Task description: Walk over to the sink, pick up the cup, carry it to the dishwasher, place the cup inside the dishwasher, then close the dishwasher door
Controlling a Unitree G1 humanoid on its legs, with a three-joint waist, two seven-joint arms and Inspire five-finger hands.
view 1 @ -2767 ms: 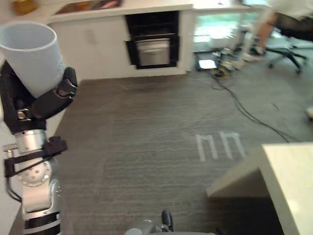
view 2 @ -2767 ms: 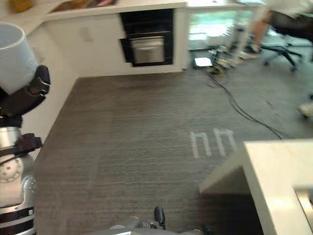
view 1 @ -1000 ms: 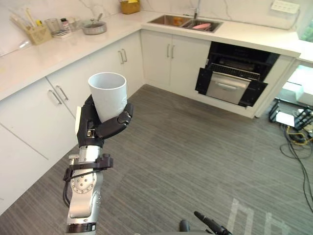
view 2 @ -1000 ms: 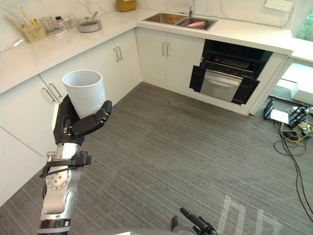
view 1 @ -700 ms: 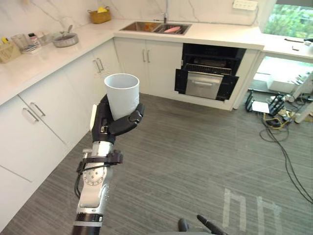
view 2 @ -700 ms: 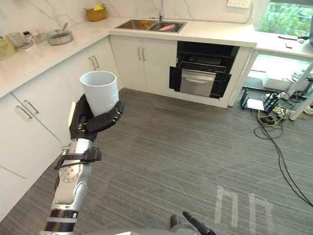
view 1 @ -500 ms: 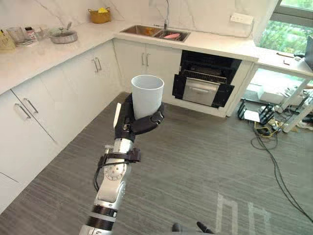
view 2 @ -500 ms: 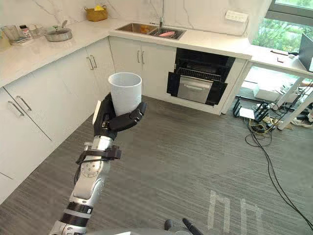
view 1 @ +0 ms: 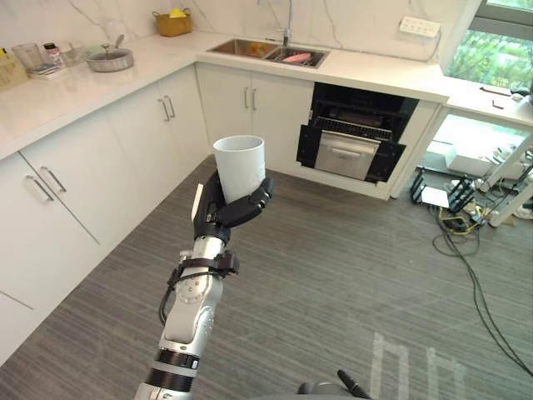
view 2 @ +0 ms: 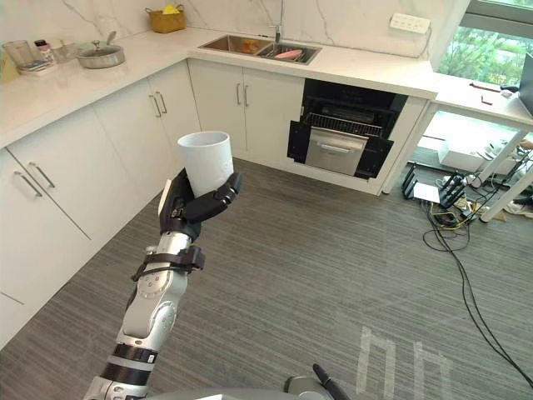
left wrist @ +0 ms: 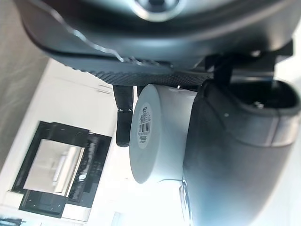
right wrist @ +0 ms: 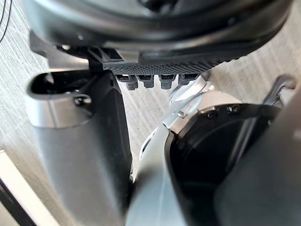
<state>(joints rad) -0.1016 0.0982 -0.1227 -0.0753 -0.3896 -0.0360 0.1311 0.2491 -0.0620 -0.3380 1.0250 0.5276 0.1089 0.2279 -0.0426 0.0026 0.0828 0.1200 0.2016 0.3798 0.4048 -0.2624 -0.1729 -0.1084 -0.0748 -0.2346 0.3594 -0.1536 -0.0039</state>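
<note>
My left hand (view 1: 218,210) is raised in front of me, shut on a white cup (view 1: 240,167) that stands upright with its mouth up. In the left wrist view the cup (left wrist: 157,136) sits between the thumb (left wrist: 225,155) and the fingers (left wrist: 123,120). The dishwasher (view 1: 358,132) is built in under the far counter, its dark inside and rack showing and its silver door (view 1: 348,155) open. The sink (view 1: 268,52) lies in the counter just left of it. My right hand (right wrist: 80,136) hangs low over the floor with relaxed fingers, holding nothing.
White cabinets (view 1: 100,158) run along the left wall under a counter with a pan (view 1: 110,60) and a basket (view 1: 171,23). Grey plank floor (view 1: 333,250) stretches to the dishwasher. Cables (view 1: 475,275) and desk legs lie at the right.
The view has swung from the bare floor to the kitchen corner and keeps shifting. The cup stays in my left hand, now slightly lower and further right in the picture.
</note>
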